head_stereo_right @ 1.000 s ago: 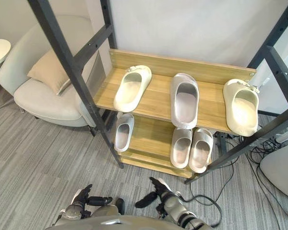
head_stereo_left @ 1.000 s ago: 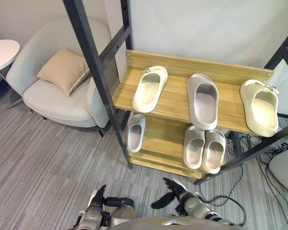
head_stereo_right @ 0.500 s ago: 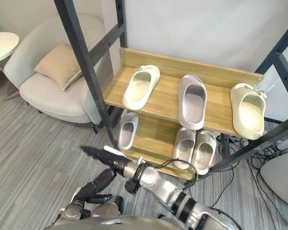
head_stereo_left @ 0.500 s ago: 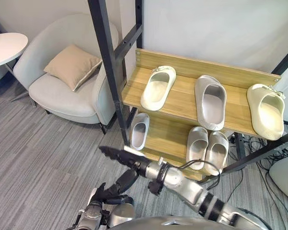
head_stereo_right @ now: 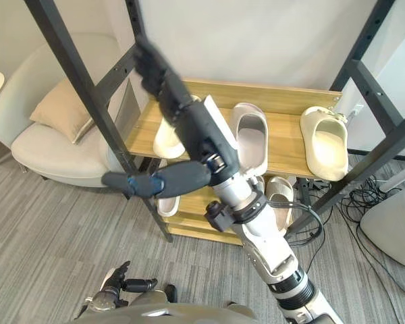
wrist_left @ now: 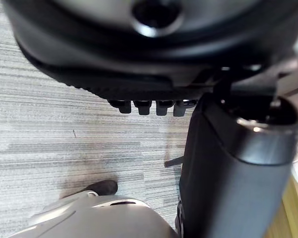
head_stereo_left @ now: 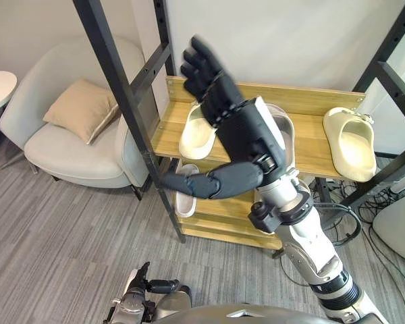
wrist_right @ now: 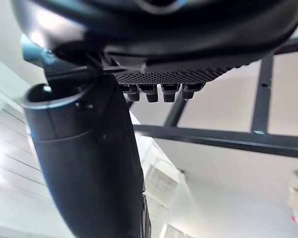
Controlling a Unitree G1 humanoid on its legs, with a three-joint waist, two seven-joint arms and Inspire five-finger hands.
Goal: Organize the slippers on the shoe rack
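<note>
Dark right hand (head_stereo_left: 239,125) of mine up before shoe rack (head_stereo_left: 310,143), fingers straight and spread, thumb out, holding nothing. Behind it on top shelf: cream slipper (head_stereo_left: 196,138) partly hidden by my fingers, grey slipper (head_stereo_right: 251,138) beside it at middle, 2nd cream slipper (head_stereo_left: 351,142) well apart at right end. Lower shelf: 1 pale slipper (head_stereo_left: 183,200) at left, grey pair (head_stereo_right: 282,192) partly behind my forearm. My left hand (head_stereo_right: 116,285) low over carpet, fingers relaxed, empty. Armchair (head_stereo_left: 74,145) left of rack.

Right hand (head_stereo_left: 239,121) covers parts of left cream slipper (head_stereo_left: 194,142), grey slipper (head_stereo_right: 253,138).
</note>
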